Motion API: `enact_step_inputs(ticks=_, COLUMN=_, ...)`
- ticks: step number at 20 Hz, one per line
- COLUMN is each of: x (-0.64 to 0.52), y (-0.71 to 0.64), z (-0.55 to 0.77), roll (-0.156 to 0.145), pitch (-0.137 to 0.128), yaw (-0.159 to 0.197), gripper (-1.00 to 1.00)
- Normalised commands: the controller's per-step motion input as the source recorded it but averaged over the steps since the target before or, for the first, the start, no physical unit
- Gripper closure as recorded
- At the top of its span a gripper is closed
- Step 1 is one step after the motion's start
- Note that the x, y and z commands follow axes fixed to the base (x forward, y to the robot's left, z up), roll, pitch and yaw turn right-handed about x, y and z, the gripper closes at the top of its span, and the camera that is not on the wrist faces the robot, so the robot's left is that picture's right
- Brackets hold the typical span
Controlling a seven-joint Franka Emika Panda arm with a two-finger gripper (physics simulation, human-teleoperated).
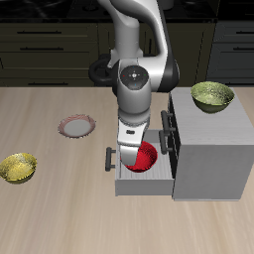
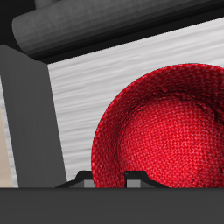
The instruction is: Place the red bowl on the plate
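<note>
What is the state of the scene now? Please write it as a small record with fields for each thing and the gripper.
red bowl: inside the open drawer of the grey cabinet, not yet on the plate
plate: flat on the table, nothing on it
gripper: lowered into the drawer at the bowl's rim; grasp not clear
yellow-green bowls: one on top of the cabinet, one on the table nearer the front edge than the plate

no readable text or labels
</note>
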Motion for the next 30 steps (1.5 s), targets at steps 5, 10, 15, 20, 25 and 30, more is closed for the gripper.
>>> enact_step_inputs(ticks=5, x=-0.02, y=-0.06, z=0.07, roll=-0.008, pitch=-0.008, yaw=0.001, gripper=1.0)
enact_step_inputs(ticks=10, x=-0.07, y=-0.03, z=0.31, roll=-0.026, pitch=-0.041, yaw=-0.023, gripper=1.0)
enact_step_inputs(ticks=15, x=-0.12, y=-0.01, z=0.37, roll=-0.023, pitch=-0.043, yaw=-0.069, gripper=1.0)
enact_step_inputs(ticks=20, x=-0.15, y=0.06, z=0.38, roll=-0.007, pitch=-0.044, yaw=-0.015, gripper=1.0)
enact_step_inputs(ticks=25, x=-0.15, y=-0.06, z=0.36, roll=-0.025, pitch=-0.011, yaw=-0.146, gripper=1.0)
enact_step_inputs(ticks=30, x=-0.12, y=-0.28, z=0.28, roll=-0.078, pitch=-0.043, yaw=-0.332, gripper=1.0)
